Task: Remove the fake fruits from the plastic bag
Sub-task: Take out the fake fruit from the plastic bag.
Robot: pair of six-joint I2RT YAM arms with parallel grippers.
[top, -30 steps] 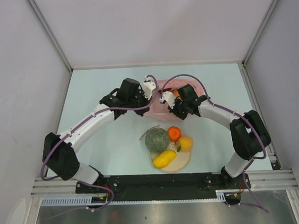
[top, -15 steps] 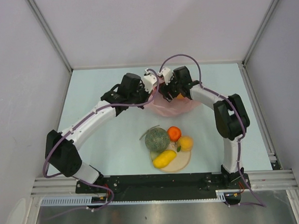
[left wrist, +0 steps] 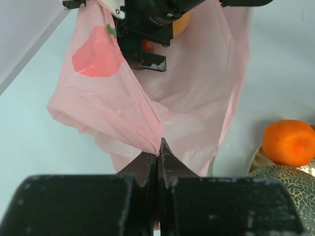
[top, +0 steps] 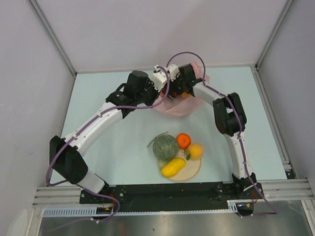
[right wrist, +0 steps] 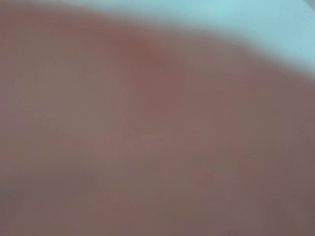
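My left gripper [left wrist: 158, 153] is shut on a pinched fold of the pink plastic bag [left wrist: 197, 98] and holds it up. On the bag's film is printed a pink-red fruit [left wrist: 96, 56], and an orange fruit [left wrist: 179, 22] sits beside my right gripper [left wrist: 142, 49], which reaches into the bag's top [top: 180, 91]. Its jaws are open around a red fruit. The right wrist view is filled by blurred pink bag [right wrist: 147, 123]. Outside the bag lie the netted melon [top: 165, 146], an orange [top: 183, 141], a yellow-orange fruit [top: 195, 150] and a yellow oblong fruit [top: 173, 167].
The cream plate [top: 193, 171] under the fruits sits near the table's front edge, between the arm bases. The bag [top: 177, 104] hangs at the table's back middle, close to the rear wall. Side walls close in the table left and right.
My right arm has swung from the bag's near side up and back into its top. The bag has shifted toward the back wall with it. The left gripper keeps its hold.
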